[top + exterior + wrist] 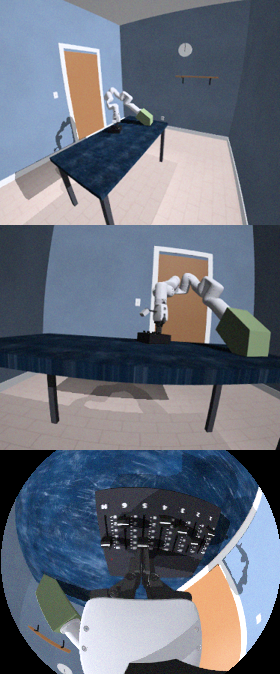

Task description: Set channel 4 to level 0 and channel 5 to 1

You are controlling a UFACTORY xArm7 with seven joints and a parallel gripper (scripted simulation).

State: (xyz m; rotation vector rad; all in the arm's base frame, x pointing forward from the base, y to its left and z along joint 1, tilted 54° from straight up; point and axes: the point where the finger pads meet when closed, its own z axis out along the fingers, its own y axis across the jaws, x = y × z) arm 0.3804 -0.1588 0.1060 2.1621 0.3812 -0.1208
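1. Table: dark blue top. The desk sits at its far end near the arm's base, well apart from the near edge.
2. Arm: folded over, wrist pointing straight down above the desk.
3. Green block: sits at the arm's base, well clear of the work.
4. Desk: small black box, on the table and level in the exterior view. The wrist view shows a row of faders at mixed heights; the numerals are clear enough to say which channel is which, running 6 down to 1 from left to right.
5. Gripper: jaws together on nothing, tip down among the middle fader caps. Contact cannot be confirmed.
6. Risks: the closed tip is wide against the tight spacing, so a push could drag a neighbouring cap off its level. Pressing hard at the end of travel could slide or tip the light desk. Overshooting level 1 is also likely.
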